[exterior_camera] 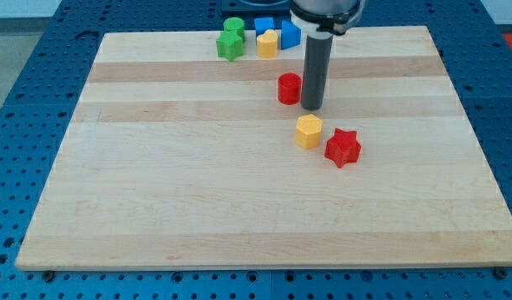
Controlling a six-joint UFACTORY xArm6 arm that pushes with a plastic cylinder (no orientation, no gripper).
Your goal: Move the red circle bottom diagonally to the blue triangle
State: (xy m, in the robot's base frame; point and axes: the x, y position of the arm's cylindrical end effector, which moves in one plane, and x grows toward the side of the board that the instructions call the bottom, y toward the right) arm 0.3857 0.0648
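The red circle (288, 88) stands on the wooden board (198, 183), right of centre in the upper half. My tip (312, 107) rests just to its right, touching or nearly touching it. The blue triangle (290, 33) sits near the board's top edge, straight above the red circle, just left of my rod.
A yellow hexagon (308, 132) and a red star (342, 147) lie just below my tip. At the top edge are a green circle (234, 27), a green star (229, 45), a blue block (263, 25) and a yellow block (267, 43). The board lies on a blue perforated table.
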